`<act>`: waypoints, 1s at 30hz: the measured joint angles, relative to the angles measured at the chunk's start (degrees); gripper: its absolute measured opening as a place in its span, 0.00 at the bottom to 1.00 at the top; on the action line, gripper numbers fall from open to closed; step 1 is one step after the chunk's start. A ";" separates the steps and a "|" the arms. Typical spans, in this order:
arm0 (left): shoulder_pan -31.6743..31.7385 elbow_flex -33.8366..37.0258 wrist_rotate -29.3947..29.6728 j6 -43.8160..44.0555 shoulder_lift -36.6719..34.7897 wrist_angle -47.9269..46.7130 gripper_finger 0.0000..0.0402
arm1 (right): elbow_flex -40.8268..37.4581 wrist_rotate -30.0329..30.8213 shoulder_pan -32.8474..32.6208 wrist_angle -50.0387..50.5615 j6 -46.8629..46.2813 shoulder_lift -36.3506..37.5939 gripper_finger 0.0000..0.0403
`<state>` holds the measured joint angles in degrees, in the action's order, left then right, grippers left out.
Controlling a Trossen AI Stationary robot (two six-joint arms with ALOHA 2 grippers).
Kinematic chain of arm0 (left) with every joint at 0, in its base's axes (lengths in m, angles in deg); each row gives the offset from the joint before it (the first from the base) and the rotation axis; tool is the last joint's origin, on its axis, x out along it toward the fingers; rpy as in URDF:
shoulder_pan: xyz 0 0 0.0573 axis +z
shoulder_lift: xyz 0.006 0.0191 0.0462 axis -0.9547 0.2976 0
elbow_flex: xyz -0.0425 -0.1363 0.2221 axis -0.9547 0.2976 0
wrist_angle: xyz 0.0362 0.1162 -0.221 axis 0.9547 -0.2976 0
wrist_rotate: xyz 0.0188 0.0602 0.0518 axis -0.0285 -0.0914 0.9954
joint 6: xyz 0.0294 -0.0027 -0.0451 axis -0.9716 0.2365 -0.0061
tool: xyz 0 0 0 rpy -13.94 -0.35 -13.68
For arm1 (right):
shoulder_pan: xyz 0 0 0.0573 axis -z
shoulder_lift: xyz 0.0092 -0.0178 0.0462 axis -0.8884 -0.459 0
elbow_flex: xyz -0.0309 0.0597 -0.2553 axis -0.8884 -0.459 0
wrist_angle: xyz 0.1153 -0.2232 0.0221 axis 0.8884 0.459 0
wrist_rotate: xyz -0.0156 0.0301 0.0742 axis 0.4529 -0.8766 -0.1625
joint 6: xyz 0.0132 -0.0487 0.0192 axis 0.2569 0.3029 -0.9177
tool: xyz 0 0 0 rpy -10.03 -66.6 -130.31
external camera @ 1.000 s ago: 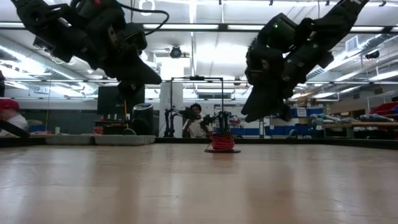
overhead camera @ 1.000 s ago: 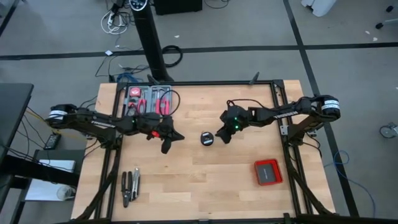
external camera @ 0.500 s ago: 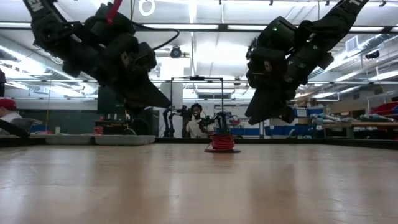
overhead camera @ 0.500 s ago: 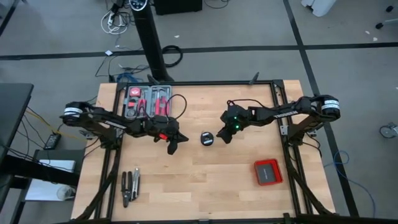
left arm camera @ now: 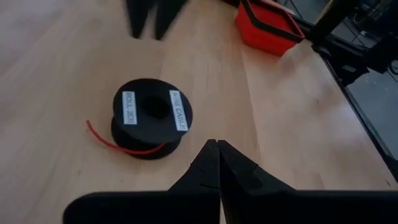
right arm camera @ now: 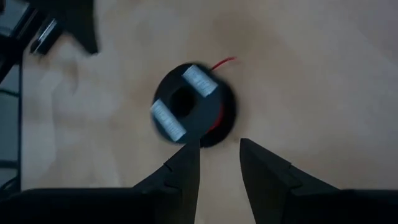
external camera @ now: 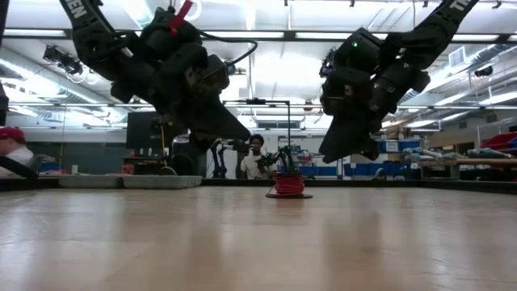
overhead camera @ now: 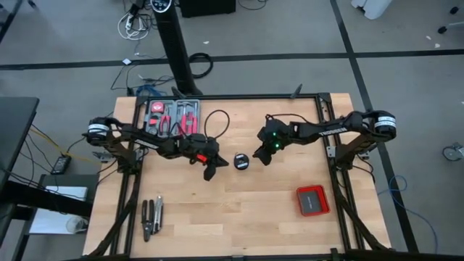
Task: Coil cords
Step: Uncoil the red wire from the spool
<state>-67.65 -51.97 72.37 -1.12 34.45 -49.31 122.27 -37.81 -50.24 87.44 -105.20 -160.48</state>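
Reading the spool's (left arm camera: 151, 118) two white labels, I can make out only part of their print. Its round black plastic body, wound with thin red wire (left arm camera: 124, 146), sits mid-surface (overhead camera: 239, 210) between my closed left gripper (overhead camera: 211, 172) and parted, empty right gripper (overhead camera: 264, 158).

Spool hemmed in on two sides

The small black spool wound with red wire (overhead camera: 241, 161) sits between the left gripper (overhead camera: 211, 172) and right gripper (overhead camera: 262, 157); bare wooden bench (overhead camera: 239, 210) lies open beyond.
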 joint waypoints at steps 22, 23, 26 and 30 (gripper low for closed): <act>2.62 0.00 0.67 -1.52 0.02 -0.74 0.00 | -0.02 15.31 1.22 -0.84 30.81 0.00 0.28; 3.05 0.00 0.98 -1.70 0.02 -0.63 0.00 | -0.02 15.41 2.00 -1.00 31.82 0.00 0.28; 4.46 0.00 1.80 -3.13 0.02 -0.50 0.00 | 0.49 15.07 5.06 -2.01 33.45 -1.36 0.28; 5.98 -0.22 1.71 -3.11 0.02 -0.76 0.00 | 4.78 13.94 6.41 1.87 37.25 -4.83 0.28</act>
<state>-61.68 -52.19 74.09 -4.23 34.47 -50.06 127.05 -23.88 -43.83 89.31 -67.96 -165.31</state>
